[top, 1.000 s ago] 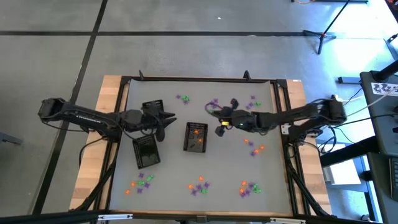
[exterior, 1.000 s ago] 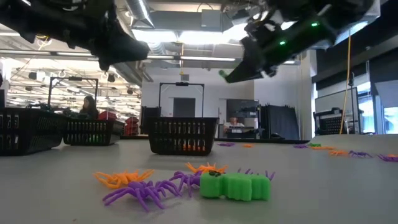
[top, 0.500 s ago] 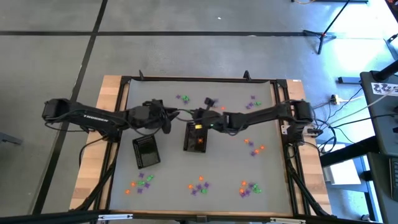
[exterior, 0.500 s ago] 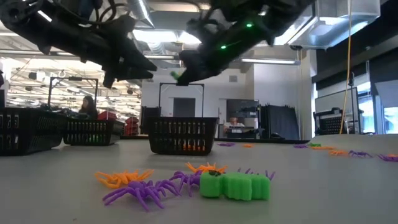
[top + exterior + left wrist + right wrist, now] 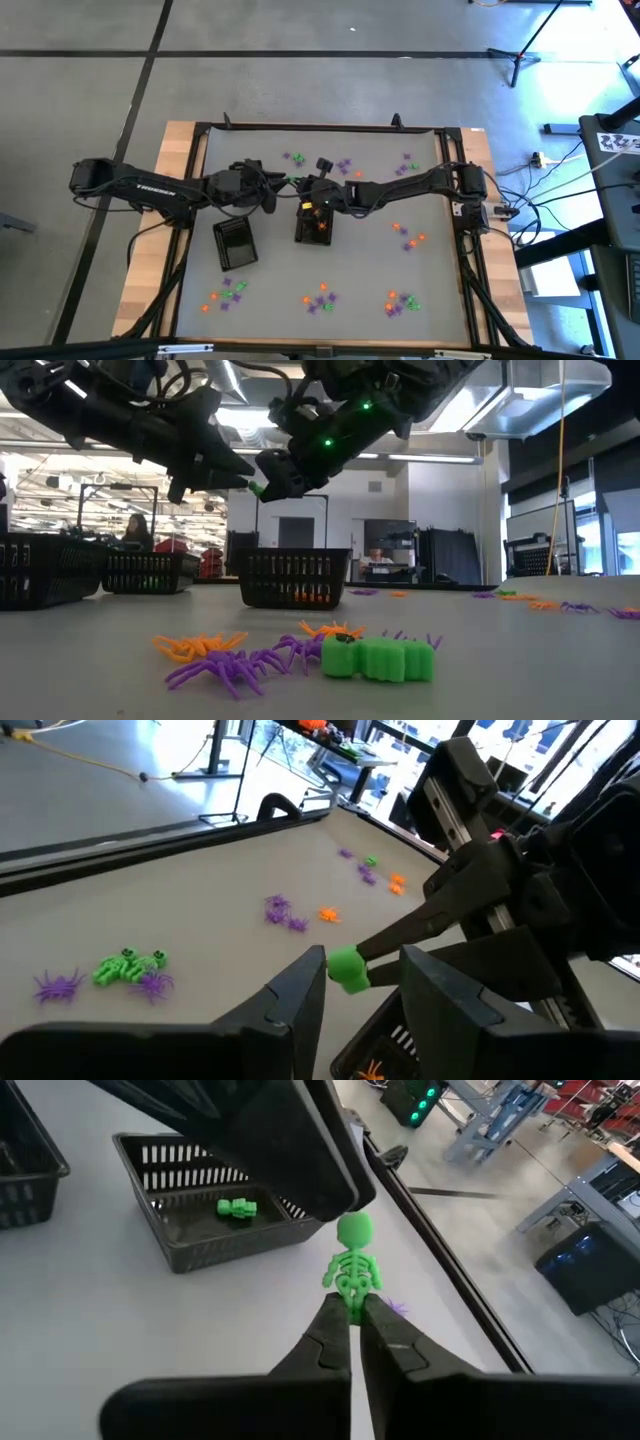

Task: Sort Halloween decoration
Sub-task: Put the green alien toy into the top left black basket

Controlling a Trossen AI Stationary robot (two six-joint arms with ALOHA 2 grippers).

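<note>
1. Item in hand: green skeleton (image 5: 352, 1265), one of the Halloween decoration pieces. I have the right gripper (image 5: 350, 1316) pinched fully closed on its legs, holding it in the air above the middle of the worktop (image 5: 370, 270), head pointing away from the fingers.

2. Receiving tool: left gripper (image 5: 352, 978), jaws parted on either side of the skeleton's head, not yet closed on it. The two grippers meet tip to tip just beside the centre tray (image 5: 316, 222).

3. Step, as I judge it: a hand-over from right to left. To do it well I close the left jaws squarely on the head or chest first, confirm the pinch, and only then release the right. Letting go early drops the piece near the orange tray, the wrong home for it.

4. Likely destination: tray with green piece (image 5: 218, 1220), seen beyond the skeleton.

5. High view only: layout of three black trays and the loose clusters along the near edge (image 5: 320, 298) and far side (image 5: 343, 164).

6. Low view only: both grippers ride well above the worktop; a green block trinket (image 5: 378, 658) and purple spiders (image 5: 228, 668) lie in the foreground.

7. Wrist views only: the actual jaw-to-skeleton fit, hidden from above.
</note>
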